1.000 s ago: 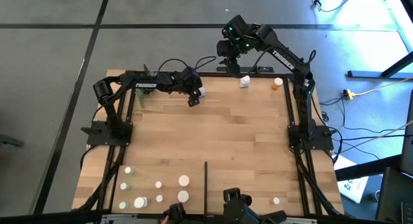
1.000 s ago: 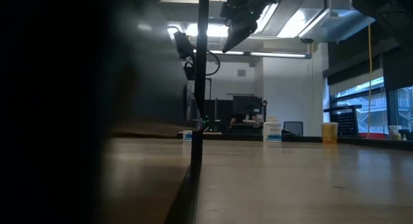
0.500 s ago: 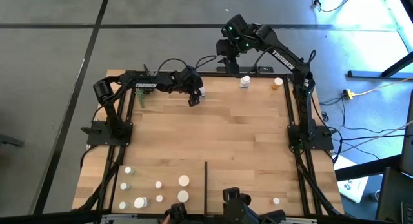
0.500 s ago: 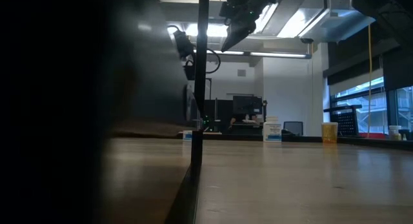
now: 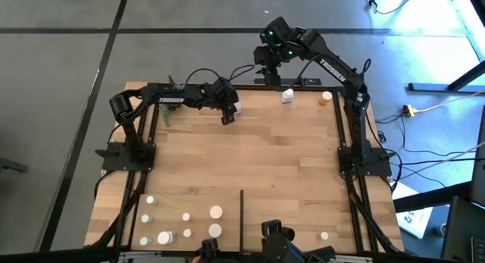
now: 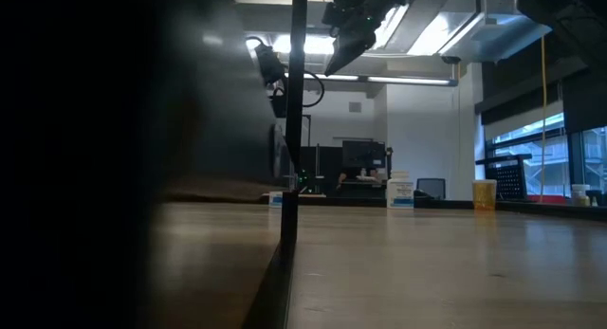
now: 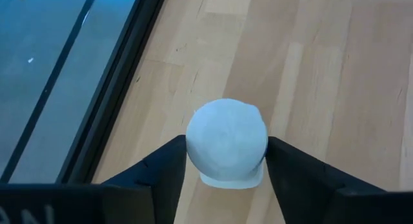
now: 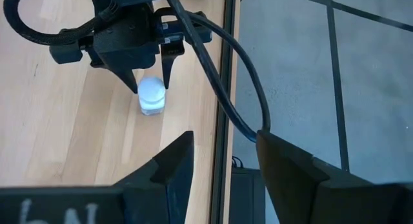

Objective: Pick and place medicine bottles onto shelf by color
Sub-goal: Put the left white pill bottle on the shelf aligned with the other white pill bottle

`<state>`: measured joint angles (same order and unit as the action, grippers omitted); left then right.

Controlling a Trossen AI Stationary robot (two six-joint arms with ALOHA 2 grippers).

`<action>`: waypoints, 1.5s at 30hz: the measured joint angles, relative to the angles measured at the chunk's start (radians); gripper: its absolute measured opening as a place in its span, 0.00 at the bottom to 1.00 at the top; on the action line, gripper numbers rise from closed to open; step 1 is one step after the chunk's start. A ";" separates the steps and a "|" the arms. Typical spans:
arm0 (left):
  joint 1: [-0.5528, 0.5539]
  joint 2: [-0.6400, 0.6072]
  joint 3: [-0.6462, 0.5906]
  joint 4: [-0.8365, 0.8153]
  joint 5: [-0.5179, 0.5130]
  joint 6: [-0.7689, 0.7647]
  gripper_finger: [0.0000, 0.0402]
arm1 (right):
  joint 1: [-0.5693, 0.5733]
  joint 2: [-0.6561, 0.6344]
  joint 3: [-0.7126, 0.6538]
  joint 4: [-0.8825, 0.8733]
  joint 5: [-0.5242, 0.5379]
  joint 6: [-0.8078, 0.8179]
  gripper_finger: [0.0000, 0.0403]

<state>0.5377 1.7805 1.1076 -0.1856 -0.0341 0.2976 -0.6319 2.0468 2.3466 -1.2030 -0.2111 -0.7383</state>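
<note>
My left tool (image 5: 229, 114) is down at the far edge of the tabletop (image 5: 250, 161), straddling a white bottle (image 7: 226, 141). The bottle stands upright, cap toward my wrist camera, its long axis vertical, dead centre between the two fingers (image 7: 164, 166). Both pads look right at the cap's sides; whether they actually bite yet I can't tell, so call it closing around the bottle, not a confirmed pinch. The right wrist view shows the same thing from above: bottle (image 8: 151, 95) sitting on the wood between my left fingers, just inside the black frame bar (image 8: 224, 88). Left arm is clearly the nearer one. My right tool (image 5: 270, 60) hangs high past the far edge, fingers spread with nothing between them, well apart from this grab. Next move, as I judge it: finish the squeeze, lift straight up, then carry toward the near end where the sorted bottles (image 5: 216, 212) sit left of the thin black divider (image 5: 242, 210). Open wood all the way across the middle, nothing in the path. Watch items: the frame bar right beside the bottle, so no sideways drag on lift, and a second white bottle (image 5: 287, 95) plus an orange one (image 5: 326, 98) further along the far edge, clear of my left arm's route.
</note>
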 joint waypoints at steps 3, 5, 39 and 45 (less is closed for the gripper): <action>0.000 0.000 0.000 0.000 0.000 -0.007 0.47 | 0.000 0.000 0.000 0.000 0.000 0.000 0.42; 0.000 0.000 0.000 0.000 0.000 -0.007 0.46 | 0.000 0.000 0.000 0.000 0.000 0.000 0.42; -0.093 -0.177 -0.002 -0.305 -0.126 -0.129 0.45 | 0.000 0.000 0.000 0.010 0.000 0.000 0.42; -0.118 -0.229 -0.001 -0.383 -0.151 -0.163 0.45 | 0.000 0.000 0.000 0.010 0.000 0.000 0.42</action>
<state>0.4196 1.5518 1.1065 -0.5681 -0.1853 0.1348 -0.6319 2.0468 2.3466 -1.1927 -0.2108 -0.7383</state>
